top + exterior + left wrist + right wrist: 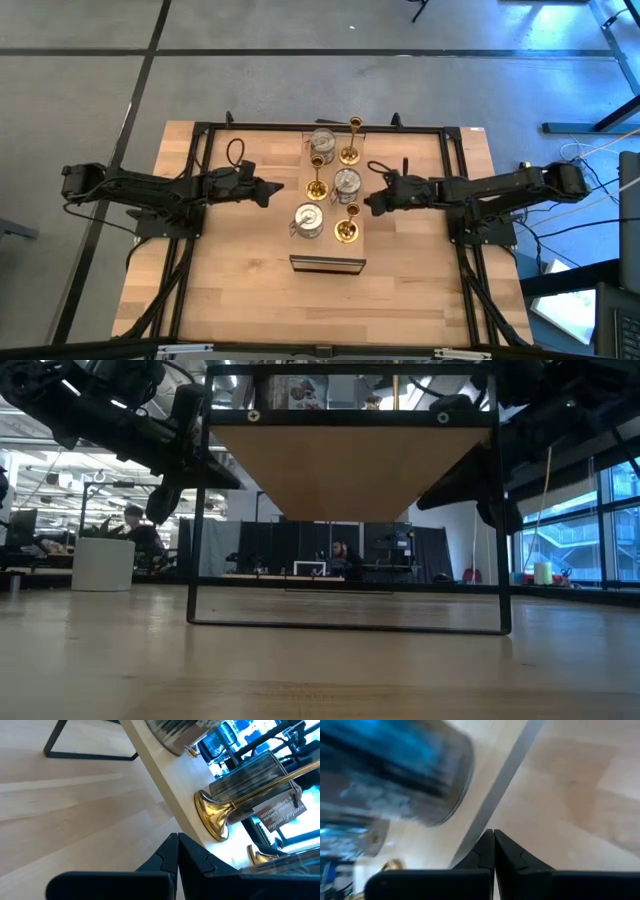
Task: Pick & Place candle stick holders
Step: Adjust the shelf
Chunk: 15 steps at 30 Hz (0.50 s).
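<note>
Six candle stick holders stood on the long wooden board (pixel 331 255) at the centre of the high view, three slim gold sticks (pixel 316 186) and three squat silvery cups (pixel 346 181) running up the frame in two staggered rows. The left gripper (pixel 276 187) reached in from the left of the frame, its tip level with the middle gold stick just to its right. The right gripper (pixel 369 205) came in from the right, beside the middle silvery cup and the lowest gold stick (pixel 346 230). The right arm appeared nearer the board, but the left was better lined up on its stick, whose long axis stood upright.

At table height, the low view showed the board's underside (pixel 340 470) carried on a black wire frame (pixel 350 622), with dark arm parts in both upper corners; the holders could barely be made out above it.

From the left wrist, closed fingertips (pixel 176 862) held nothing, pointing at the board's edge with a gold base (pixel 212 817) just beyond.

From the right wrist, fingertips (pixel 492 855) were likewise pressed together and empty, a silvery cup (pixel 410 775) looming in the upper left.
</note>
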### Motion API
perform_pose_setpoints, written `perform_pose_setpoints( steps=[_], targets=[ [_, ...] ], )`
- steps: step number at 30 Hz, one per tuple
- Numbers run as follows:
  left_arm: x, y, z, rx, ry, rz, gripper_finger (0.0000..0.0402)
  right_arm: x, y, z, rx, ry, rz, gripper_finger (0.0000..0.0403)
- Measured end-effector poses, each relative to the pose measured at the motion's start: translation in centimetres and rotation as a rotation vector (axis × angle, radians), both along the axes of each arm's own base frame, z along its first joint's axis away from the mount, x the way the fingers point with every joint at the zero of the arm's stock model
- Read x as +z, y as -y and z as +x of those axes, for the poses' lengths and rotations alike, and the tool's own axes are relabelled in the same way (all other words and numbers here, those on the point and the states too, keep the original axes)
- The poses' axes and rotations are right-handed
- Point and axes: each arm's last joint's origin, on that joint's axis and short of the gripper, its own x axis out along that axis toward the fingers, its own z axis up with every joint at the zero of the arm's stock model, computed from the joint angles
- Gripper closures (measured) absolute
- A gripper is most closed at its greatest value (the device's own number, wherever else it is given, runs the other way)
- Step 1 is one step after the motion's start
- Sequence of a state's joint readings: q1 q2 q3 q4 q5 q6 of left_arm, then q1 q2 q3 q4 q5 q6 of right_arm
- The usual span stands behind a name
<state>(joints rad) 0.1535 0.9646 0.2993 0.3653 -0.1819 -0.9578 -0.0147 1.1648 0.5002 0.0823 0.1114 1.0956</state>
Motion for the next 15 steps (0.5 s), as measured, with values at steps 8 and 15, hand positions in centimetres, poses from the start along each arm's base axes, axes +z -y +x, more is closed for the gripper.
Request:
perform_pose_setpoints(
  steps=[8, 15],
  targets=[
    [0.0, 0.1, 0.0, -0.023, -0.004, 0.008, 0.0400, 0.9, 1.1, 0.2, -0.097, -0.045, -0.057, 0.0403],
    [0.0, 0.1, 0.0, -0.036, -0.007, 0.017, 0.0400, 1.8, 2.5, 0.4, -0.162, -0.044, -0.081, 0.0403]
  ],
)
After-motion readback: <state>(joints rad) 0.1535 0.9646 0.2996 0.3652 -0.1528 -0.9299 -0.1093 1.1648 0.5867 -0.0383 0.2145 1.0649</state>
